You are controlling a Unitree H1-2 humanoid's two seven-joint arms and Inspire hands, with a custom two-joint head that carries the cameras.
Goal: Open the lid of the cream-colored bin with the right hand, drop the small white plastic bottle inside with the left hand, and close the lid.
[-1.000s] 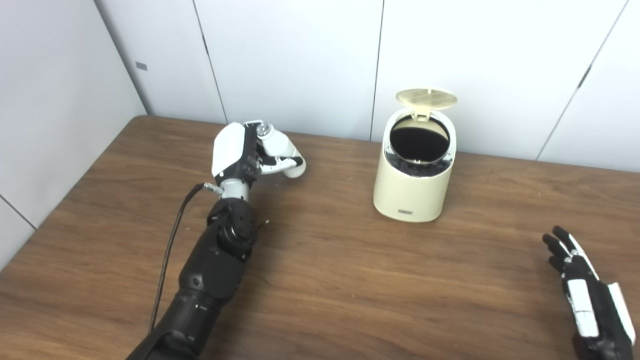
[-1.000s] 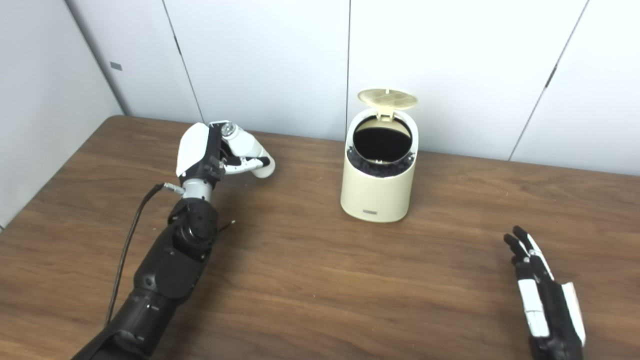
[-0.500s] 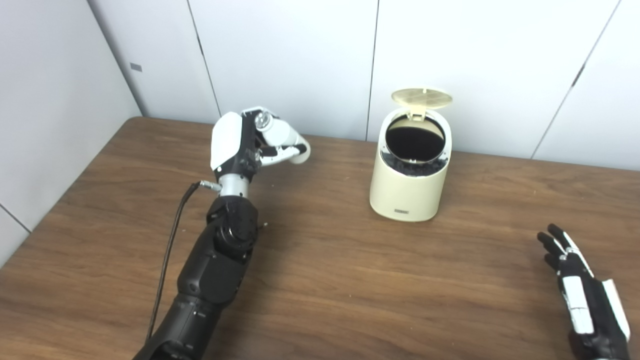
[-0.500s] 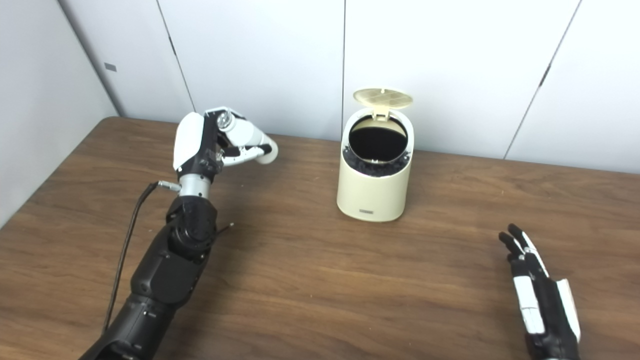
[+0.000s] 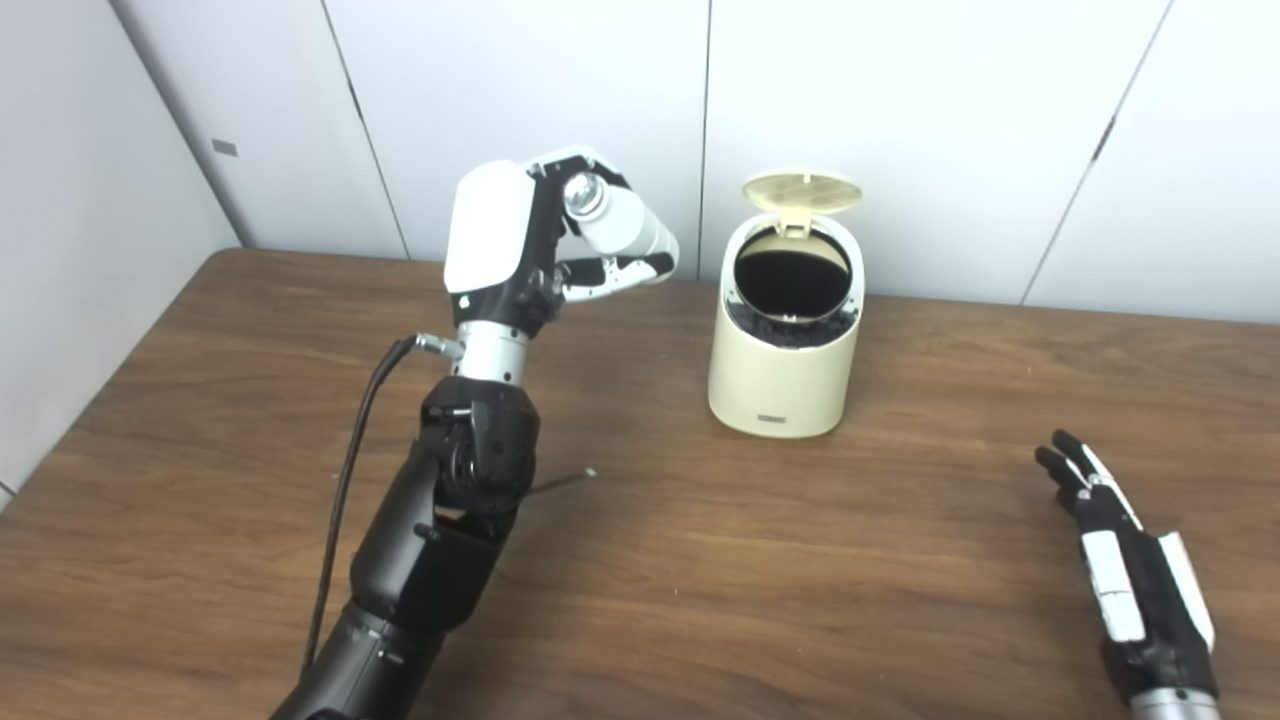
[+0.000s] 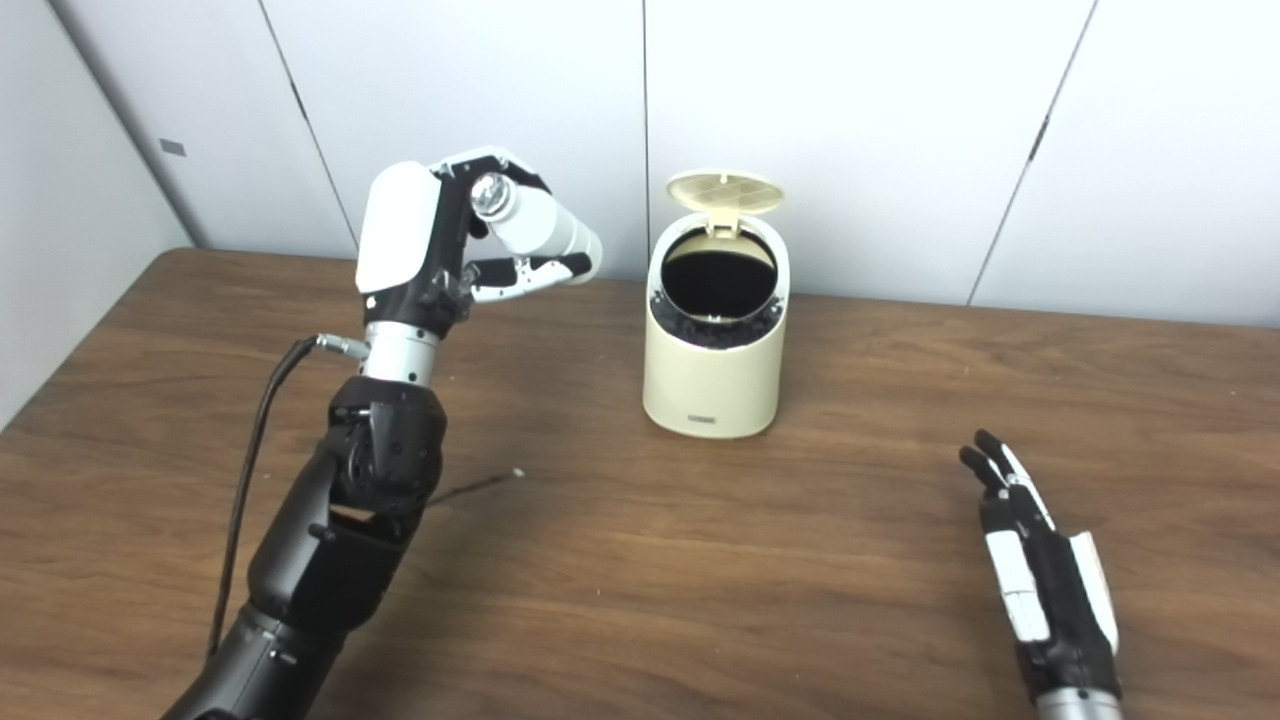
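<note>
Left of open bin [image 5: 785,340] | bottle [image 5: 620,225] gripped in left robot hand [image 5: 520,240]

The mouth of the cream-colored bin [image 5: 785,345] is being left uncovered, its lid [image 5: 803,189] being held upright at the rear rim, close to the wall panels [image 5: 900,120]. Entry from above, the front and both sides is being left free. Bare table [image 5: 800,560] is being shown between the bin and the left hand [image 5: 540,235], and between it and the right hand [image 5: 1125,560], well apart.
</note>
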